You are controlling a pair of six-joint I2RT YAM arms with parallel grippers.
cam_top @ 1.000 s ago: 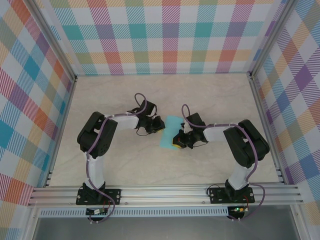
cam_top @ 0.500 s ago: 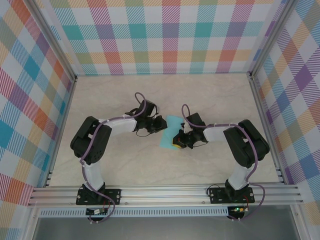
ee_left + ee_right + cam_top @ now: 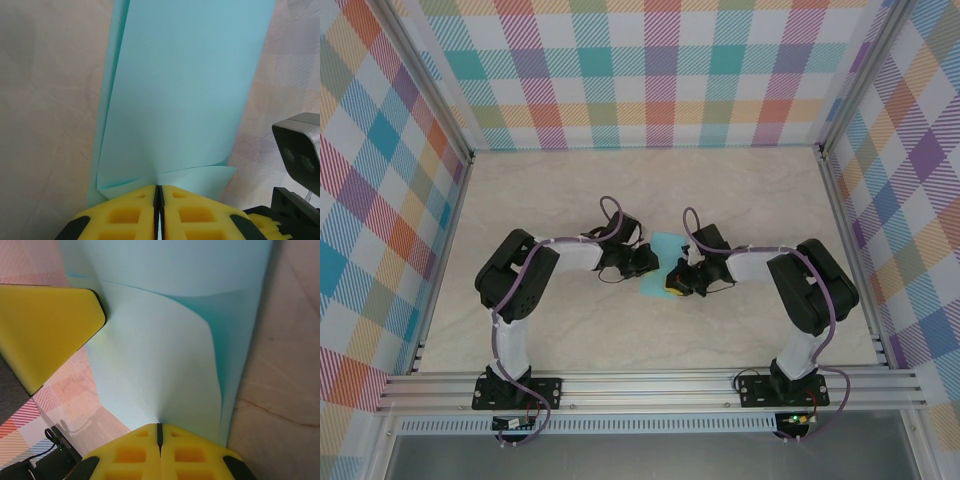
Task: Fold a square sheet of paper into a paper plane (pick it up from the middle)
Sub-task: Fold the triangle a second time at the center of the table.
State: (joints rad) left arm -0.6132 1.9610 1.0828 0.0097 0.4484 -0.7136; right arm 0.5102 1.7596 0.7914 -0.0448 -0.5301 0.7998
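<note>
On the left stood a wall of colored checks (image 3: 380,200), and next to it the pale table (image 3: 560,330) began. The left arm (image 3: 520,280) bent over the table and reached toward the middle. At its tip, the left gripper (image 3: 642,262) had its two yellow pads close together, and they were at the left edge of the square sheet of paper (image 3: 666,244). In the left wrist view, the left gripper (image 3: 158,192) was slightly open, and the light blue-green paper (image 3: 185,85) ran up and away from it in two layers, with a small flap curling near the pads. The paper was in the middle of the table, between the two grippers, and it was partly lifted and bent. Just to the right, the right gripper (image 3: 672,281) was pinching the near right part of the paper with its pads pressed together. In the right wrist view, the right gripper (image 3: 160,432) held the paper (image 3: 165,375), which curved up like a wave, and one yellow pad of the left gripper's fingers (image 3: 45,330) touched the sheet from the side. Farther right, the right arm (image 3: 810,285) bent back toward its base.
</note>
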